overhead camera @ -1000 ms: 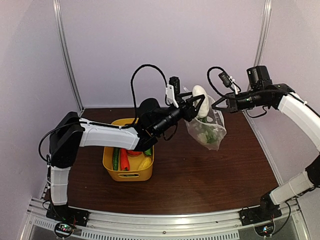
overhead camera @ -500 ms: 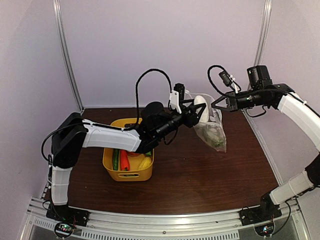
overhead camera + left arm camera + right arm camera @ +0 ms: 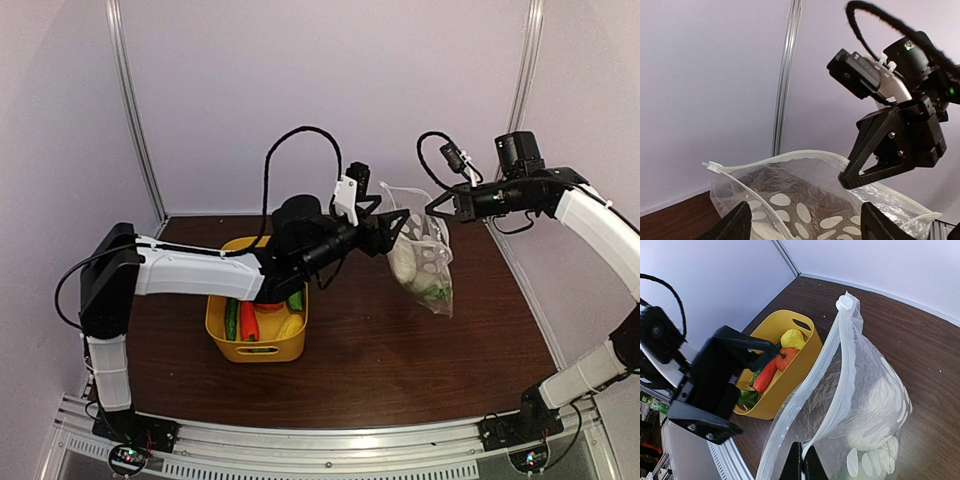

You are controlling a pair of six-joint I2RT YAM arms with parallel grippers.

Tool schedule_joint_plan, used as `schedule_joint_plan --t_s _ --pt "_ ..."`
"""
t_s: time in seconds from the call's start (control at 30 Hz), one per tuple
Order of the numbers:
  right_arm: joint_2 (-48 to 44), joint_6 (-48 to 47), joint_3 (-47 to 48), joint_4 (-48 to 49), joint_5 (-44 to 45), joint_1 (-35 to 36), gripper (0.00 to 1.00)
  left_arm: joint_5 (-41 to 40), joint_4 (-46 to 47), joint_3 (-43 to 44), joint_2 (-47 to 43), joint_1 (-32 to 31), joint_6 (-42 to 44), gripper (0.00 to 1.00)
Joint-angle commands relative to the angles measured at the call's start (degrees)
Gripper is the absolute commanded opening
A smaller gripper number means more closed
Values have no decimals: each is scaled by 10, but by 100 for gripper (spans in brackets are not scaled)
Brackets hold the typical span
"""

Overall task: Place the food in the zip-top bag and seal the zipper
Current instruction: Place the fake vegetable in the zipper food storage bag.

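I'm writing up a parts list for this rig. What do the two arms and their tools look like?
The left arm and right arm have white shells on the long links and black joints. The left tool and right tool are black, with angular, wedge-shaped fingers. A black cable loops above each wrist, and each wrist carries a small black camera on a white bracket.
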Motion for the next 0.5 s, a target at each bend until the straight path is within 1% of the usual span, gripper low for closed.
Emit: schedule_joint_plan --t_s 0.0,0.07,0.17,0.2,0.3,0.4,0.47 --pt "3 -24 -15 7 68 -4 0 -39 -11 -58 -118 -2 87 77" --pt "2 -39 -22 7 82 -6 0 -92 -70 -78 -155 -2 113 79" --pt "-3 -47 -32 11 105 -6 0 -131 -134 -132 -212 -1 155 81" --pt "-5 -49 -36 11 112 -6 0 -149 -156 -148 -230 -1 157 82" --pt "-10 -56 -44 12 139 -6 0 -207 -266 -171 -281 4 142 83" --pt "-13 -63 -51 13 158 -7 0 -275 -423 -162 -305 15 99 80" --pt "-13 -66 -53 14 165 -6 0 -290 -524 -152 -315 35 56 78"
